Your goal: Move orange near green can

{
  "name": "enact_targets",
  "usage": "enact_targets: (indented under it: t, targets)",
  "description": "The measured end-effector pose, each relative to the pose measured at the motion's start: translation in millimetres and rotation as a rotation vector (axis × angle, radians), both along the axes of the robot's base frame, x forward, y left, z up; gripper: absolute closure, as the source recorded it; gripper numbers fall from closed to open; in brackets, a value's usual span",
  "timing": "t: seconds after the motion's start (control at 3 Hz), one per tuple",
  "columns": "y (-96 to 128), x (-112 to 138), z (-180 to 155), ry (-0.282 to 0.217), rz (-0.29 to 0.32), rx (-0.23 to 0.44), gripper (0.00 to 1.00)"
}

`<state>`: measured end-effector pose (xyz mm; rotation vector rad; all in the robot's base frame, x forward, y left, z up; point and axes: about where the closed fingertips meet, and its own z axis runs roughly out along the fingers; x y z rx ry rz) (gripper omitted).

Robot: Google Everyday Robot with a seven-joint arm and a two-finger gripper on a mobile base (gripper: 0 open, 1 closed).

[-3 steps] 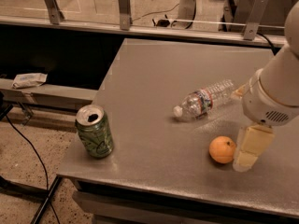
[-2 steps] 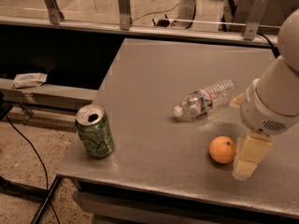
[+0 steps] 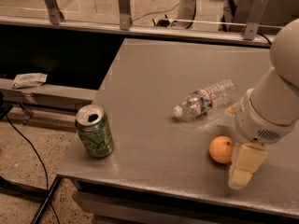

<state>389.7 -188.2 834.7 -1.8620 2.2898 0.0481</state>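
arm [image 3: 275, 101] angled down | end effector [image 3: 244, 166] beside orange [image 3: 221, 149] | open/closed: open

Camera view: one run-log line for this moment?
gripper: down at table, right of orange | orange: on table, apart from green can | green can: upright, front-left corner | water bottle: lying behind orange
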Motion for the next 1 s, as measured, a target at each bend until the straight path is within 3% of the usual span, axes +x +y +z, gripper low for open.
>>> enact_targets:
  t: [0.33, 1.0]
  targets:
    - [7.2, -2.7, -2.6, 0.01, 0.014, 0.026, 0.03]
    - [18.5, -4.0, -8.7, 0.025, 0.035, 0.045, 0.36]
